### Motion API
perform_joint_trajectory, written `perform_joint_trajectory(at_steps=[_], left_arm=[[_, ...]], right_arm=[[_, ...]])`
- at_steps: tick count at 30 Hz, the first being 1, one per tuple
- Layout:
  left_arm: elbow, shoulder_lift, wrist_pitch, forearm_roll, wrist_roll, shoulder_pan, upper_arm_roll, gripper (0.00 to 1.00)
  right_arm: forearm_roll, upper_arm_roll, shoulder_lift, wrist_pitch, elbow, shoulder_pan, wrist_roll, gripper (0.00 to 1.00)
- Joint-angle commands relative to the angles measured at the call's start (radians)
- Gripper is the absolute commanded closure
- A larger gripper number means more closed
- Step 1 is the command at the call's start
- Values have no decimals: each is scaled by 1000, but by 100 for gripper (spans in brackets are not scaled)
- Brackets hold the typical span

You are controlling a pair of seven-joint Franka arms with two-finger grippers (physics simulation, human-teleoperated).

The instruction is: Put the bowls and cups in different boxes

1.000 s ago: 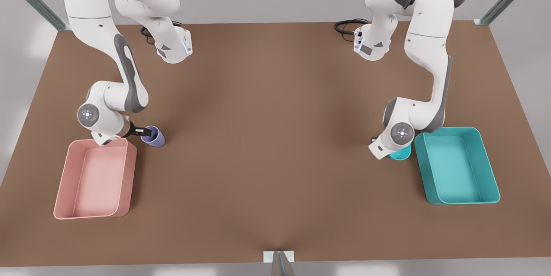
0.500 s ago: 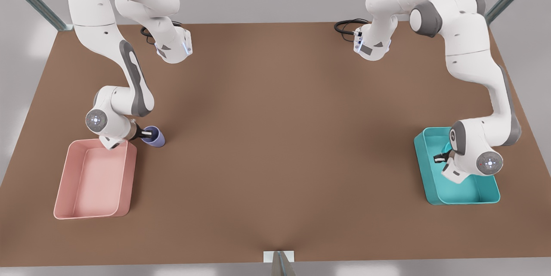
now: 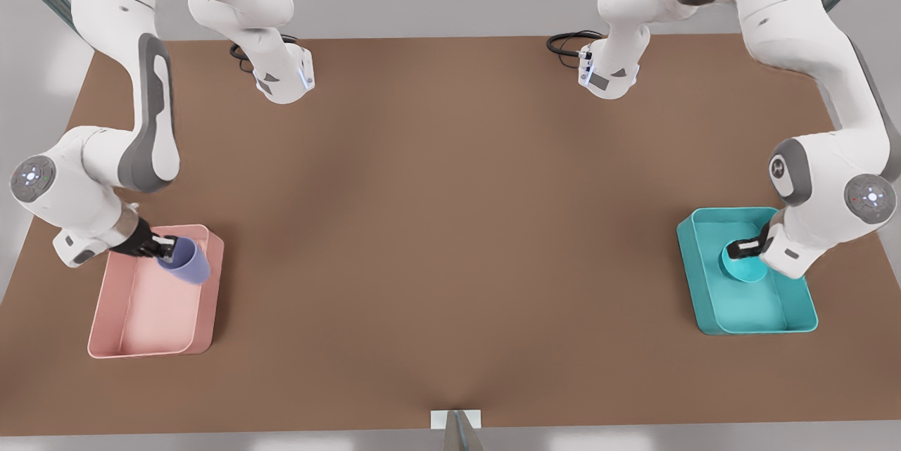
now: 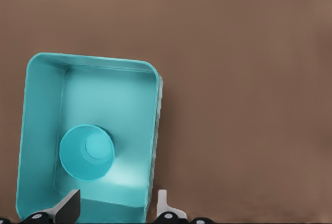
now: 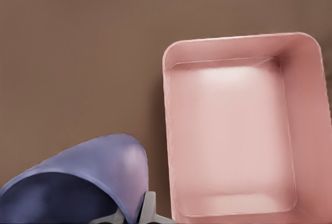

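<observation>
Bowl point(image 4: 86, 152) inside teal box point(image 4: 41, 110), released.

We can read no text, label, brand or number on anything here.

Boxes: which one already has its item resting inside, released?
The teal box: the teal bowl sits on its floor, left pincer open above it. Over the pink box, the right pincer grips the cup.
</observation>
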Motion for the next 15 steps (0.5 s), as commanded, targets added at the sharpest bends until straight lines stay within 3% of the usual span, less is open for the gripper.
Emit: perform_joint_trajectory(at_steps=[1,4,9,15], left_arm=[[1,-98,-326,-25,-13,-63,-38,0],[118,-76,-471,-68,-10,-77,-78,0],[135,-72,-464,-37,-8,-69,-95,0],[136,-72,-470,-37,-10,-68,-93,0]], right_arm=[[-1,-1,11,-71,41,-40,-468,79],[-1,-1,105,-71,114,-124,-522,79],[102,-1,295,-57,170,-170,-519,79],[123,-1,382,24,173,-167,-510,79]])
